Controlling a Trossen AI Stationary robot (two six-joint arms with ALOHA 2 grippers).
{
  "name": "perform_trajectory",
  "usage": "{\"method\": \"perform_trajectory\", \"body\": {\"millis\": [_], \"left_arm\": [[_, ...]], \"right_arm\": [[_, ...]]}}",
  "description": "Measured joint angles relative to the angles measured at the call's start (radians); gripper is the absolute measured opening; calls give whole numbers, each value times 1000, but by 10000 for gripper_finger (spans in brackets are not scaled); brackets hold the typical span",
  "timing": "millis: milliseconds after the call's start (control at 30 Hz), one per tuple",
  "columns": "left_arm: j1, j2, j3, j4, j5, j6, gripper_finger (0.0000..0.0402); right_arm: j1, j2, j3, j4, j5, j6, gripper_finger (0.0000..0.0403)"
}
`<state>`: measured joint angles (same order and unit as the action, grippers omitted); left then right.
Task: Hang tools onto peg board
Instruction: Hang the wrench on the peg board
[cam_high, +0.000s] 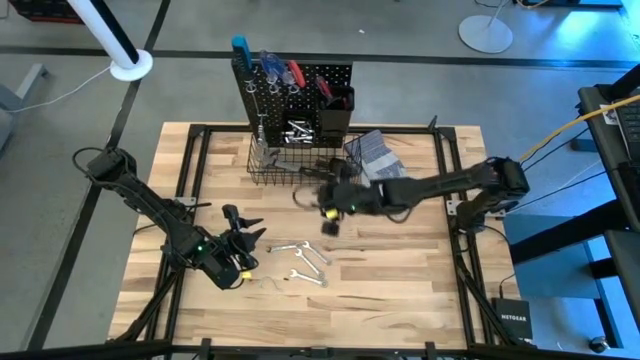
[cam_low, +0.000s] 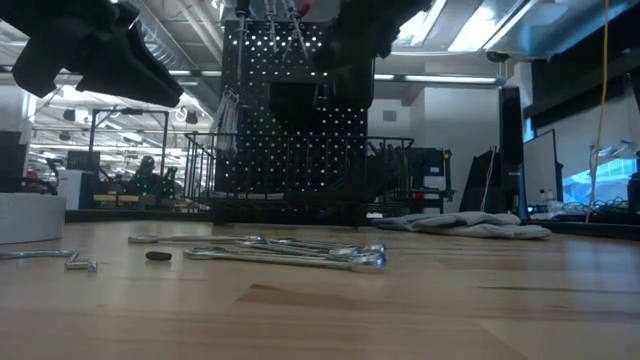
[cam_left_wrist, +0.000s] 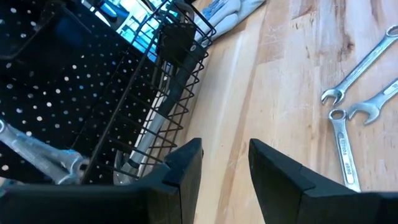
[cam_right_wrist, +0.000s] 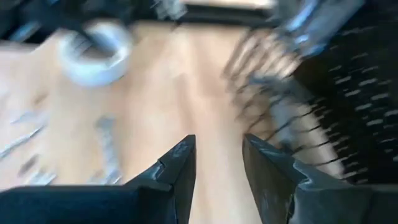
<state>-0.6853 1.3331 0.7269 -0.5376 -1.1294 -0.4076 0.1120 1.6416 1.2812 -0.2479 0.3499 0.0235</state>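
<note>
The black peg board (cam_high: 295, 85) stands at the table's far edge. Red- and blue-handled tools hang on it, and a wire basket (cam_high: 285, 165) sits at its base. Several silver wrenches (cam_high: 303, 262) lie flat on the wood in the near middle; the low view shows the wrenches (cam_low: 290, 252) too. A white tape roll (cam_right_wrist: 96, 53) rests on the table. My left gripper (cam_left_wrist: 225, 162) is open and empty, hovering left of the wrenches. My right gripper (cam_right_wrist: 217, 162) is also open and empty, above the table just in front of the basket (cam_right_wrist: 280, 93).
Grey gloves (cam_high: 375, 155) lie right of the basket. A small bent hook (cam_low: 75, 262) and a dark bit (cam_low: 158, 256) lie near the wrenches. Bare wood (cam_high: 400, 270) spreads over the table's near right.
</note>
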Motion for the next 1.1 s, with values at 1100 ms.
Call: {"method": "perform_trajectory", "body": {"millis": [1100], "left_arm": [[185,122,0,215,628,-243,125]], "right_arm": [[319,182,0,-19,137,179,137]]}}
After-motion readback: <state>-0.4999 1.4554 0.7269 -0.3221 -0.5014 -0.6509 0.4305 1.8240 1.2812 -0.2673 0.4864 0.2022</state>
